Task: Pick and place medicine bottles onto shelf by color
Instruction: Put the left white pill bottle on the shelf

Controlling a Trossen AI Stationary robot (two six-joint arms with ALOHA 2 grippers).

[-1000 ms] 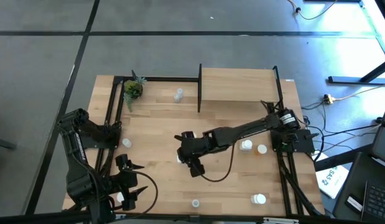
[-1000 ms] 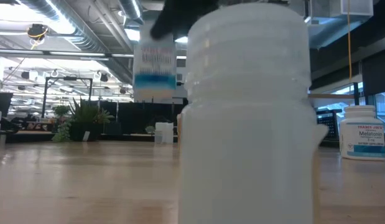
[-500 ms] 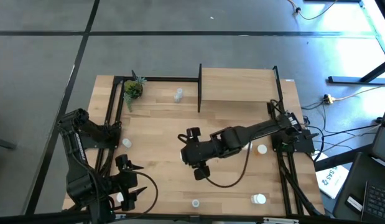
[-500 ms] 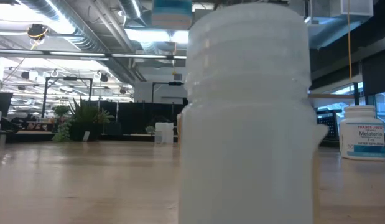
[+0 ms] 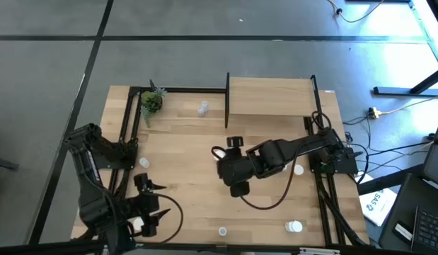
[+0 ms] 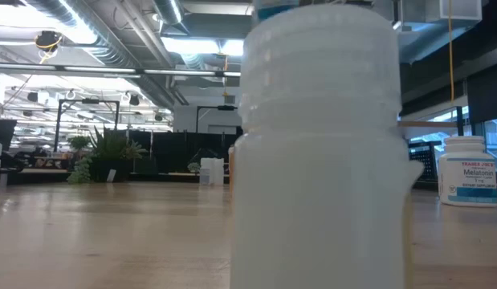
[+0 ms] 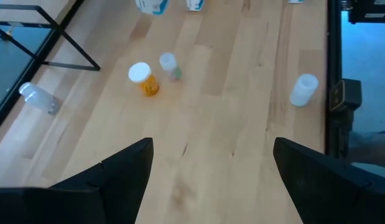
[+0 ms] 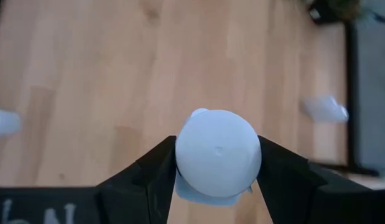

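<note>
Carriage is under way: the right gripper (image 5: 233,172) is travelling from table centre towards 1 o'clock, nearer the shelf (image 5: 272,95) than a second ago. Its jaws are clamping a white-capped medicine bottle (image 8: 218,152), which is hanging above the tabletop (image 5: 183,142), and in the low view that bottle is climbing out past the top edge. I judge the pick finished and the placing step beginning, with the shelf board still some way off at 12 to 1 o'clock.

The left gripper (image 7: 211,149) is waiting at 7 o'clock, jaws standing wide apart and holding nothing.

Counting from above, at least six loose bottles are showing:
- one clear bottle (image 5: 203,108) at 11 o'clock, just beside the shelf post
- one white bottle (image 5: 143,163) at 9 o'clock
- one (image 5: 298,170) at 3 o'clock
- two along the 6 o'clock edge (image 5: 222,231) (image 5: 294,227)
- one white bottle beside the left gripper

The arm may be hiding more. One shelf and one potted plant (image 5: 151,101) are standing at the far edge, and no bottle is showing on the board yet.
</note>
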